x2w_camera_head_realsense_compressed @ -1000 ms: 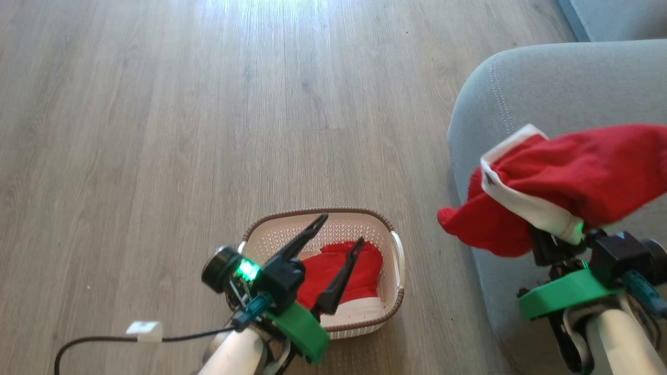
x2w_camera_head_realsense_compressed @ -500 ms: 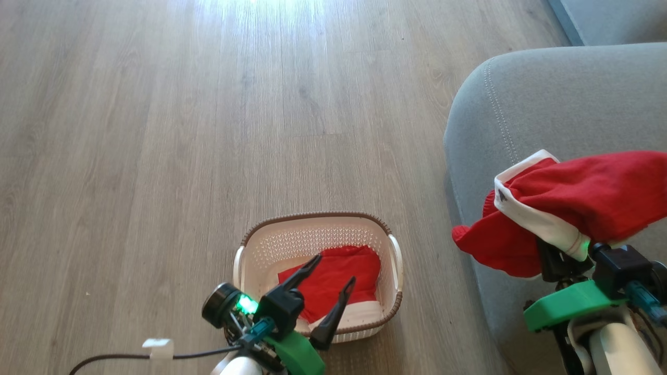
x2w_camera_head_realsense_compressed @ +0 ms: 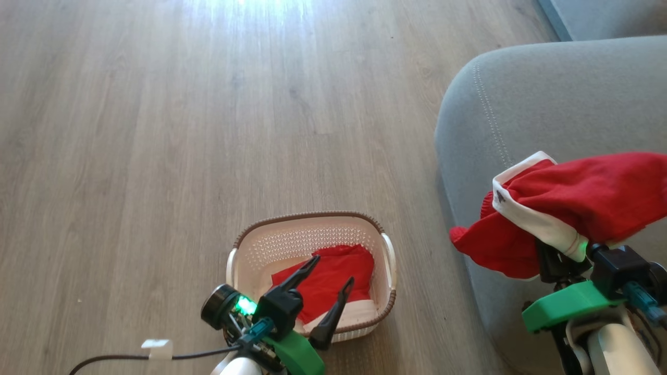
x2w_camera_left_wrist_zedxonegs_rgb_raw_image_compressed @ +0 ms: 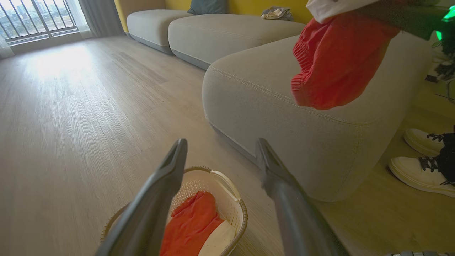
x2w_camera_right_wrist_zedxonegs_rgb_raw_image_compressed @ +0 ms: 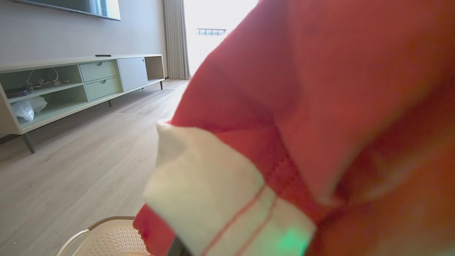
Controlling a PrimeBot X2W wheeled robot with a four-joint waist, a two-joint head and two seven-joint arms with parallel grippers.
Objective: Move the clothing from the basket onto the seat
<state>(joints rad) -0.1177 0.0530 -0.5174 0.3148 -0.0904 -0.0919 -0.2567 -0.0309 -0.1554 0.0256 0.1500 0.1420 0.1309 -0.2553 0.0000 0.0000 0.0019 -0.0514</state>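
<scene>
The cream basket stands on the floor with one piece of red clothing with a white band lying in it. My left gripper hovers open above that piece, empty; the left wrist view has the basket and its clothing below the spread fingers. My right gripper is shut on the white band of a second red garment, which drapes over it, hiding the fingers, above the grey seat. This garment covers most of the right wrist view.
Wood floor surrounds the basket. The seat's rounded corner lies just right of the basket. A person's white shoes stand by the seat's near end. More sofa sections lie beyond. A low TV cabinet lines the far wall.
The head camera has shifted slightly. My left gripper has drawn back toward me over the basket, still open. The right gripper has carried the held garment a little further over the seat.
</scene>
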